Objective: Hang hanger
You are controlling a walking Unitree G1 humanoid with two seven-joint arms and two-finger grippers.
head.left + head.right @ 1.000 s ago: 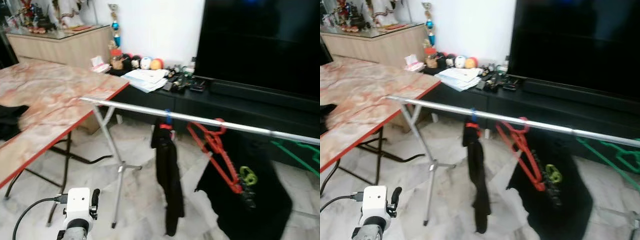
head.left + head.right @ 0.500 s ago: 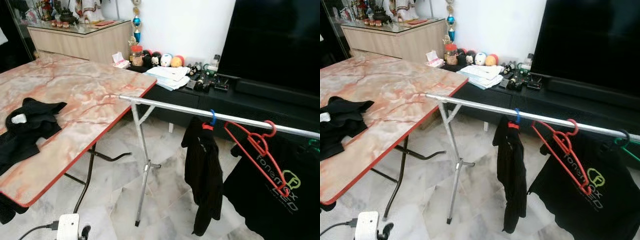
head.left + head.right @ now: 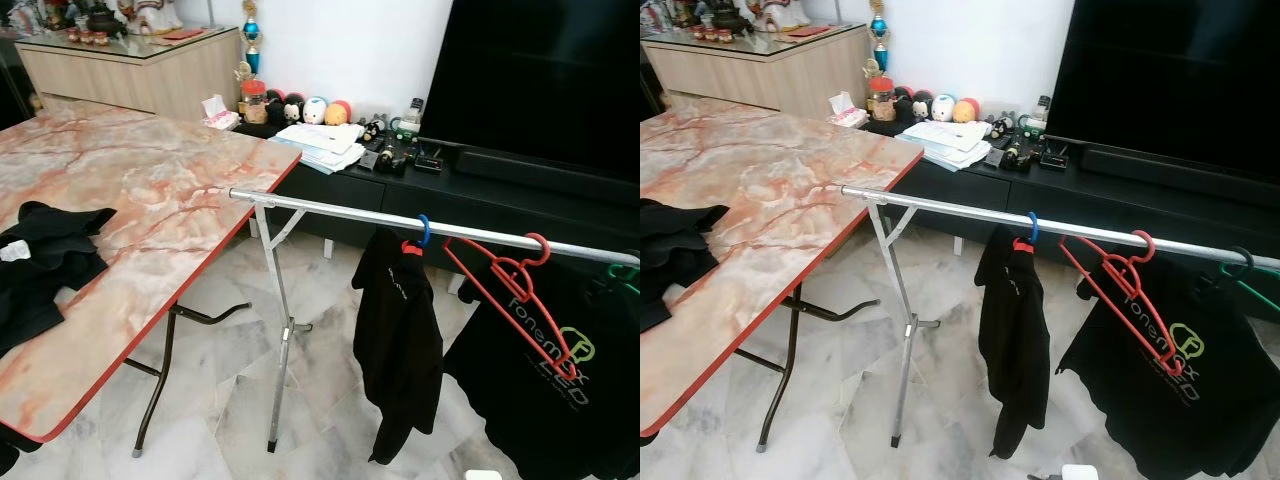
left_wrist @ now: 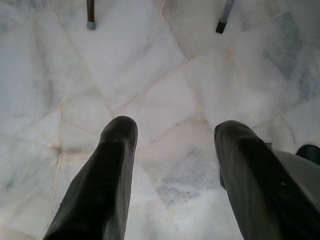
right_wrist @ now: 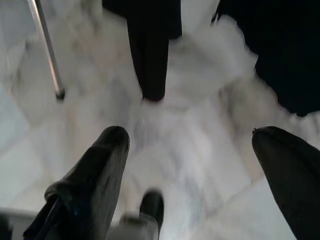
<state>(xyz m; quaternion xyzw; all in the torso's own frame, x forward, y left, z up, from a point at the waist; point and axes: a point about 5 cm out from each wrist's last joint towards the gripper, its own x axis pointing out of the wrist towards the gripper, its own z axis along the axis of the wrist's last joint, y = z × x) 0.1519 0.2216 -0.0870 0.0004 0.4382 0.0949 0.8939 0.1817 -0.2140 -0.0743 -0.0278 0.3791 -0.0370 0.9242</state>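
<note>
A silver clothes rail runs from the table's edge to the right. On it hang a black jacket on a blue hook, an empty red hanger, and a black printed T-shirt behind the hanger. A green hanger shows at the right edge. More black clothing lies on the marble table. My left gripper hangs open over the floor tiles. My right gripper is open too, above the floor near the jacket's hem.
The rail's folding stand and the table's legs stand on the marble floor. A black TV unit with a large screen, papers and toys runs along the wall. A wooden sideboard stands at the back left.
The camera has swung and tilted, so the table and rail shifted in the picture and sharpened. The left wrist's white camera block has dropped below the frame.
</note>
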